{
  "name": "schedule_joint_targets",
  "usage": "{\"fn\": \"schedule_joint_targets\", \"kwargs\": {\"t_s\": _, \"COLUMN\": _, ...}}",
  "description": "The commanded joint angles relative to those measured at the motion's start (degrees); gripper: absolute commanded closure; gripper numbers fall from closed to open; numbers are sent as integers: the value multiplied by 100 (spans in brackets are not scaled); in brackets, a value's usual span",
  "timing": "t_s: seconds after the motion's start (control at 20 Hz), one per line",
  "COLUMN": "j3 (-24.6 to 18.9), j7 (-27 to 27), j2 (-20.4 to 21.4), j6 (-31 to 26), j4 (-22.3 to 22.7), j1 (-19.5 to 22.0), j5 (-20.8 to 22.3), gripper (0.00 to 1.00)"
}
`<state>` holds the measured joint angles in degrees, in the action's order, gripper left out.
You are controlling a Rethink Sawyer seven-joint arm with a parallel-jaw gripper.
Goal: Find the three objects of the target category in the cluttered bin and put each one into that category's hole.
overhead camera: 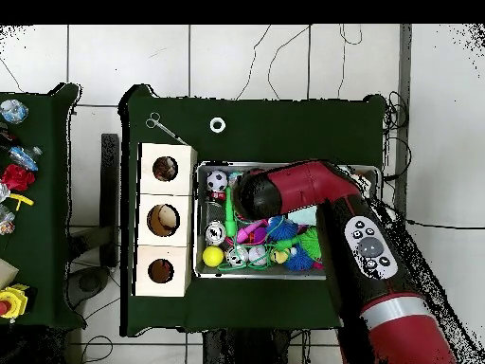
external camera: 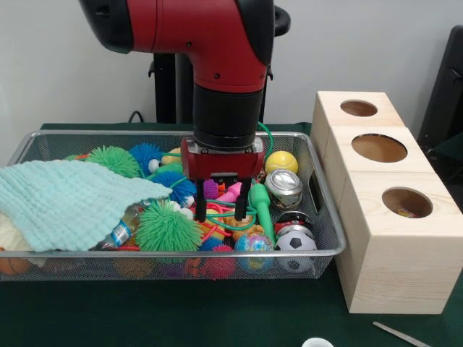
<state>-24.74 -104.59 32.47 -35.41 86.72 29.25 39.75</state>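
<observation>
Gripper (external camera: 221,207) points straight down into the wire bin (external camera: 327,217), two dark fingers apart and nothing visibly clamped between them, so I read it as open. Tips are just above or touching the toy pile; can't tell which. Right under the tips: tangle of pink and orange toys. Just left of that, a green spiky ball (external camera: 166,226). Toward the boxes from the gripper: green stick (external camera: 262,210), tin can (external camera: 283,186), small soccer ball (external camera: 295,241). Beyond the bin's end wall, same direction: wooden boxes, target is the mid-sized hole (external camera: 407,202) in the box nearest the camera. Judgement: the carry runs sideways along the bin's long axis, over the end rim.
</observation>
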Motion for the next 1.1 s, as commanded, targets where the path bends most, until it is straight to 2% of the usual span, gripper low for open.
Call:
{"fn": "schedule_joint_targets", "kwargs": {"t_s": 0.05, "j3": -51, "j7": 285, "j2": -410, "j6": 97, "j4": 606, "j1": -3, "j5": 80, "gripper": 0}}
{"fn": "schedule_joint_targets", "kwargs": {"t_s": 0.25, "j3": -287, "j7": 433, "j2": -429, "j6": 12, "j4": 844, "j1": 173, "j5": -141, "gripper": 0}}
{"fn": "schedule_joint_targets", "kwargs": {"t_s": 0.6, "j3": -266, "j7": 256, "j2": -385, "j6": -103, "j4": 1093, "j1": 322, "j5": -400, "gripper": 0}}
{"fn": "schedule_joint_targets", "kwargs": {"t_s": 1.1, "j3": -164, "j7": 124, "j2": -758, "j6": 85, "j4": 609, "j1": 80, "j5": -273, "gripper": 0}}
